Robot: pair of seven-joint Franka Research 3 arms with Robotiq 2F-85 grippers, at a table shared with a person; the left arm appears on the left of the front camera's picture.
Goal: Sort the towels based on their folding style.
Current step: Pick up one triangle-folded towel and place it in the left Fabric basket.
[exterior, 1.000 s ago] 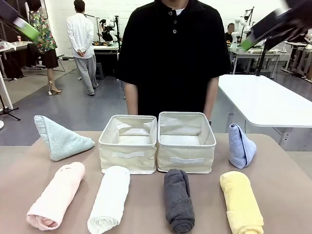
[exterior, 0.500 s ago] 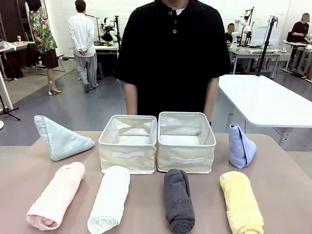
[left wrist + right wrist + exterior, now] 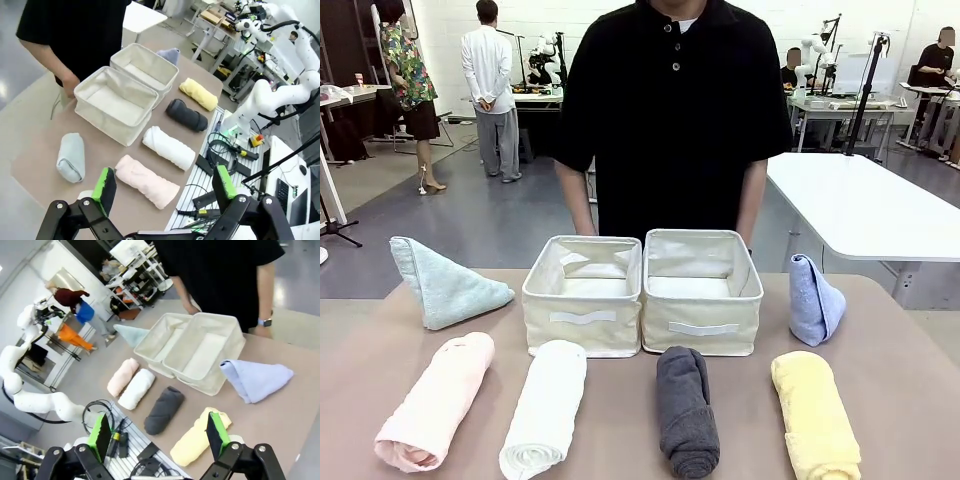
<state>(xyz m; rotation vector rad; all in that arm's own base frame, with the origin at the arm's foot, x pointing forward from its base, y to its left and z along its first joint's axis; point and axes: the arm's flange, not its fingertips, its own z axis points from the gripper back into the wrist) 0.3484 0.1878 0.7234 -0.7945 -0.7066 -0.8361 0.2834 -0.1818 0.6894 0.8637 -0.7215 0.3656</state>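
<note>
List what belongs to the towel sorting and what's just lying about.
Belongs:
- rolled: pink towel, white towel, dark grey towel, yellow towel
- folded: mint towel, light blue towel
- left cream bin, right cream bin, likely destinations

Lying about:
- cables and black boxes off the table's edge
- white table behind

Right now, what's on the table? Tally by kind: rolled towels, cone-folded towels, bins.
Rolled towels: 4 (pink towel, white towel, dark grey towel, yellow towel)
Cone-folded towels: 2 (mint towel, light blue towel)
Cream bins: 2 (left bin, right bin)
Total: 8
</note>
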